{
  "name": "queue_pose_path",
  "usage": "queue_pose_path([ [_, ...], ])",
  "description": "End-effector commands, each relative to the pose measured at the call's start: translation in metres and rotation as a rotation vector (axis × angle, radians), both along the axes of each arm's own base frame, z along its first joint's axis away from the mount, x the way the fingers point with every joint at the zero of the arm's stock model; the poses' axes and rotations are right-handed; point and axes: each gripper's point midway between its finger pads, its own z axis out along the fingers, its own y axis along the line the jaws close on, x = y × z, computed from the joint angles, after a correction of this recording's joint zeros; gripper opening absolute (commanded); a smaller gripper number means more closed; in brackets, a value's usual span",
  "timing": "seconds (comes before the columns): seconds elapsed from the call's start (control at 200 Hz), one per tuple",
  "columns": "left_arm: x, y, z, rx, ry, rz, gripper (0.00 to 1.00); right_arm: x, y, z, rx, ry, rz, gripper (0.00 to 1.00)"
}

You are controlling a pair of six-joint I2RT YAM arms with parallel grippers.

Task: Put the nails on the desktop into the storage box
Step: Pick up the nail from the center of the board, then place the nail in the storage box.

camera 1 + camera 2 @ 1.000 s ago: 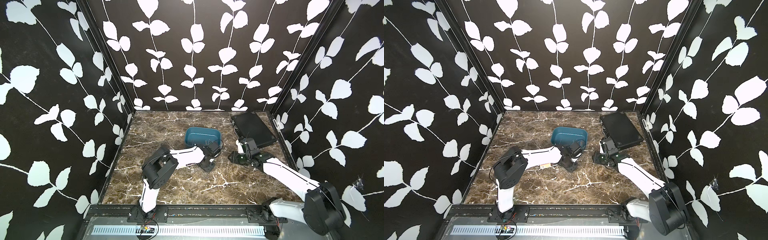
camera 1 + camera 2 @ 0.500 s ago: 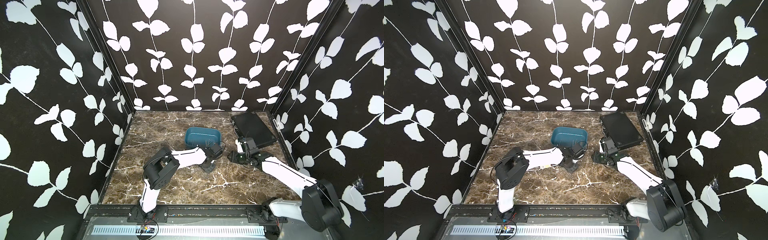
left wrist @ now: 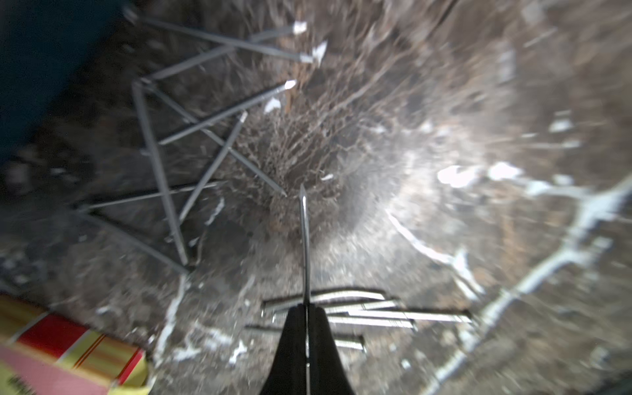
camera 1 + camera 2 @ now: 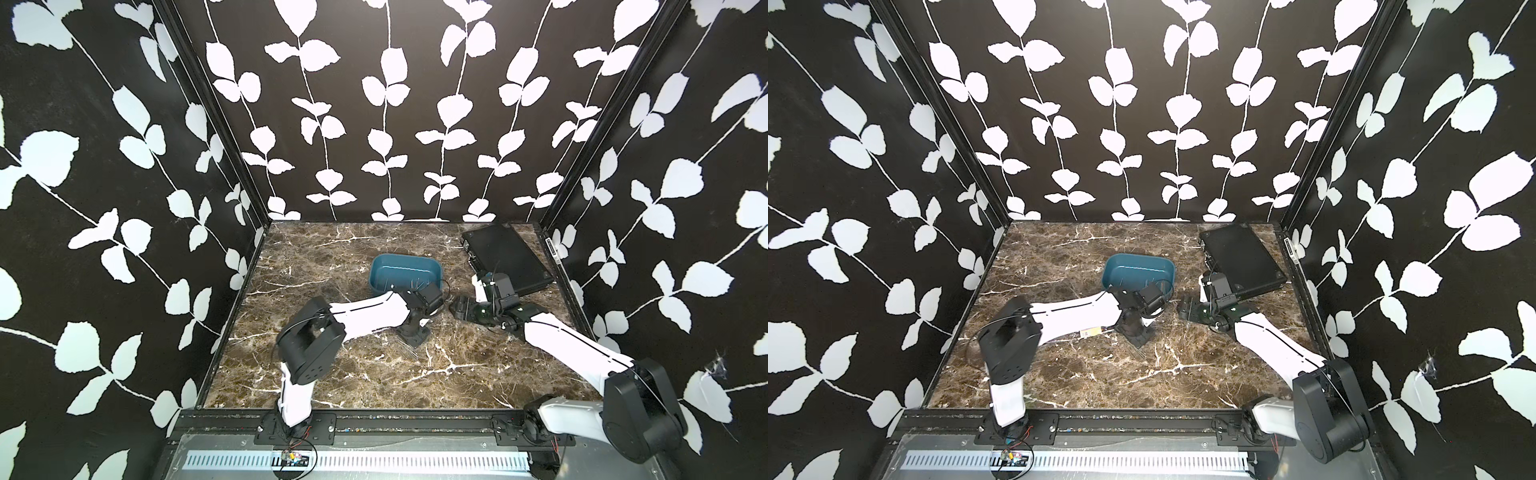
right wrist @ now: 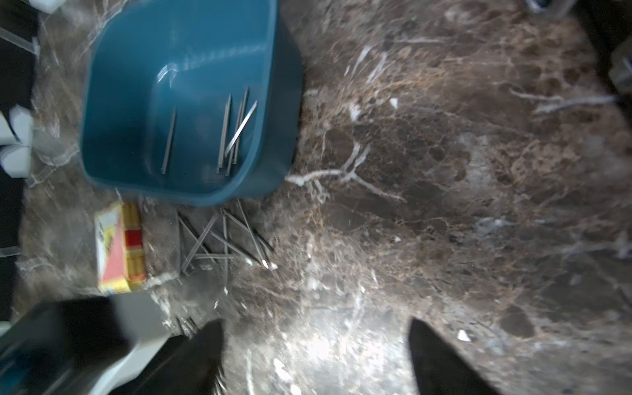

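Since the left gripper point(image 3: 305, 309) is clenched on a single nail point(image 3: 303, 239) only along the thin seam of its fingers, with most of the shank sticking out ahead, the hold is judged marginal: a sideways knock could pivot the nail or let it slip out. It sits low over the desktop point(image 4: 332, 374), directly above a bundle of nails point(image 3: 369, 311), so any drag on lifting may scatter them. Crossed nails point(image 5: 222, 242) lie just off the near wall of the storage box point(image 5: 273, 164), beside a small red-and-yellow carton point(image 5: 116, 246); the protruding tip could snag that wall if it crosses too low. A few nails point(image 5: 236, 130) lie inside the box. The right gripper point(image 5: 316, 323), jaws spread wide and holding nothing, hovers just right of the left one, between the box and the black case point(image 4: 507, 257); both arms reaching for the box together risk a clash. Open room is judged best over the bare near half and the far-left desktop; the patterned walls point(image 4: 124, 208) close in left, right and far.
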Motion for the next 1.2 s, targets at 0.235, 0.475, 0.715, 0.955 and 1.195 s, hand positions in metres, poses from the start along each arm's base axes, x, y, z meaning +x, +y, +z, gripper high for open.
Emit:
queue_pose_path([
  [0.235, 0.050, 0.019, 0.099, -0.307, -0.092, 0.243, 0.00, 0.039, 0.012, 0.056, 0.093, -0.122, -0.046, 1.00],
  [0.475, 0.102, 0.026, 0.107, -0.397, -0.104, 0.371, 0.00, 0.045, 0.033, 0.062, 0.160, -0.004, 0.019, 0.99],
  [0.715, 0.151, 0.025, 0.085, -0.428, -0.088, 0.431, 0.00, 0.041, 0.029, 0.087, 0.139, -0.032, 0.036, 0.99],
  [0.955, 0.167, 0.022, 0.051, -0.395, -0.044, 0.421, 0.00, 0.042, 0.041, 0.102, 0.259, -0.009, 0.054, 0.99],
  [1.195, 0.176, 0.020, 0.025, -0.384, 0.004, 0.422, 0.00, 0.045, 0.032, 0.114, 0.202, -0.098, 0.049, 0.99],
])
